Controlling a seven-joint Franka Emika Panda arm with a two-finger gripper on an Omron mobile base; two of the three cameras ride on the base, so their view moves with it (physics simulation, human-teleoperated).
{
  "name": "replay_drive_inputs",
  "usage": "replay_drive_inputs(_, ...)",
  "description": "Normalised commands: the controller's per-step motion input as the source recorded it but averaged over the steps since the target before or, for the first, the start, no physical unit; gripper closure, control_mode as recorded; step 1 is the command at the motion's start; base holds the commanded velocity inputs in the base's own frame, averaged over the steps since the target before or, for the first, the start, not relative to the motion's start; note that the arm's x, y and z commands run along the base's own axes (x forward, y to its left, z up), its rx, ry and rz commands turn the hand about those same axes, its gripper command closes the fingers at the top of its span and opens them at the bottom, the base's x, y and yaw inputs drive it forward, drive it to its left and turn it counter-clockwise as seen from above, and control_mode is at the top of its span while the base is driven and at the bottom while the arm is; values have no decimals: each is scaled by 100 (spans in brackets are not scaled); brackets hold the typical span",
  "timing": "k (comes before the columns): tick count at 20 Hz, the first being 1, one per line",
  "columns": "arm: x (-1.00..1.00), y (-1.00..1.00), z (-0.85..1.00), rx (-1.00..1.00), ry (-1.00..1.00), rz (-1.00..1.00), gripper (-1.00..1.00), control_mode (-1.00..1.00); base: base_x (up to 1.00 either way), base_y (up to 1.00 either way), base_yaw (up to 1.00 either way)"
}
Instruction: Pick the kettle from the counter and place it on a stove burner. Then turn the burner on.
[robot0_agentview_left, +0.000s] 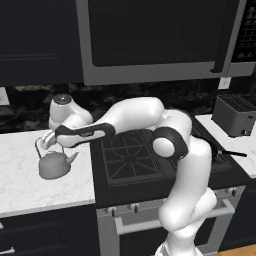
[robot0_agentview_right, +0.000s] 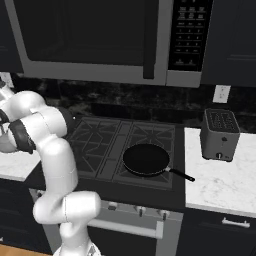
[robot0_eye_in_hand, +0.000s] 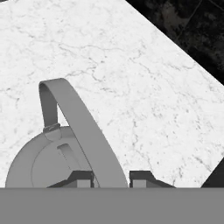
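Overhead, the white arm bends at its elbow above the cooktop and stretches leftward, wrist turned down so the pincer (robot0_agentview_left: 48, 142) hangs over the kettle (robot0_agentview_left: 54, 165), which sits upright on the white marble desk (robot0_agentview_left: 30, 190) just left of the stove burner (robot0_agentview_left: 131, 155). Seen from the hand view, the two dark fingertips (robot0_eye_in_hand: 80, 178) straddle the arched handle (robot0_eye_in_hand: 83, 131), closed against both sides and gripping it. A black frying pan (robot0_agentview_right: 146, 160) rests on the right-hand grate, and a toaster (robot0_agentview_right: 219, 134) stands on the far desk.
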Motion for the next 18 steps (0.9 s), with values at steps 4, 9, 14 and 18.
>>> replay_drive_inputs(4,-35,-41,26,0,-11,-1,100,-100,0,0,0)
replay_drive_inputs(9,-17,-74,32,0,-1,-9,100,-100,0,0,0)
replay_drive_inputs(14,-1,-99,52,0,0,-12,100,-100,0,0,0)
replay_drive_inputs(18,0,-100,37,0,0,-13,100,-100,0,0,0)
